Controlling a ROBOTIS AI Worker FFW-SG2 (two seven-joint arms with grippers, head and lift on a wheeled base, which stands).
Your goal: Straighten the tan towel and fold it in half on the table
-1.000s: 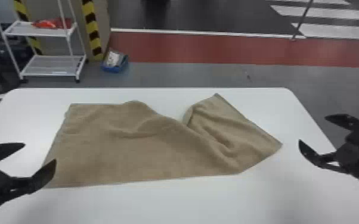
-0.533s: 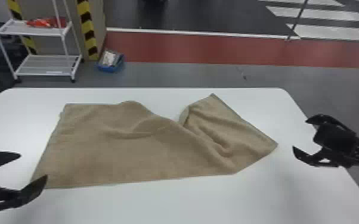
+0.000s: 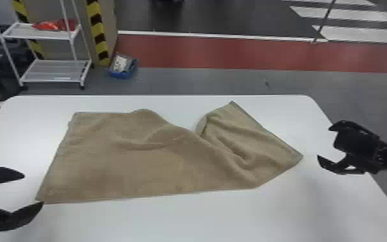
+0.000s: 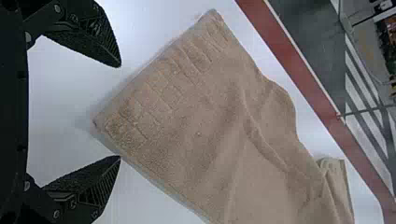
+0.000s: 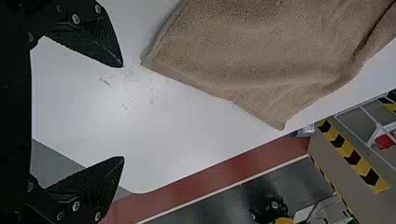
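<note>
Free room on the table [image 3: 202, 218] in front of the tan towel [image 3: 122, 167], raised folds [image 3: 231, 149] toward its right

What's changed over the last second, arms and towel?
Left gripper moved down the head view, to about the towel's near left corner. Right gripper moved left, in toward the towel's right corner. Nothing taken hold of or let go; both grippers still open. Towel unchanged: left part spread, right part rumpled.

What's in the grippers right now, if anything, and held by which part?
Nothing held. Left gripper and right gripper both have fingers apart with nothing between them; the tan towel lies on the table.
</note>
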